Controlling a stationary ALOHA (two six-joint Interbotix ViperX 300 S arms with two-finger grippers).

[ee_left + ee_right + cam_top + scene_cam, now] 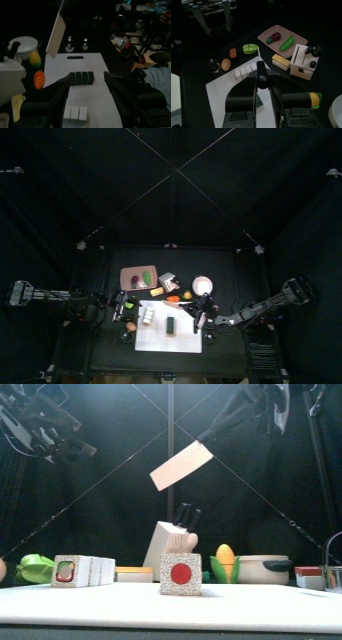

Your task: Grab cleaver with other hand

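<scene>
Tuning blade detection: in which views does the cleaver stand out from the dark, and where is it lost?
Front view: cleaver blade pale, well lit against black curtains. Left wrist view: blade bright on dark, beyond the open left claw. Right wrist view: only its black handle in the dark right claw, low contrast. Top view: lost in the dimness.

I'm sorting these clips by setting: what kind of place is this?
Probably a robot test pen staged as a toy kitchen: black curtains wall in a small table holding a knife block, play vegetables on a tray, and a cleaver held up by the right gripper.
</scene>
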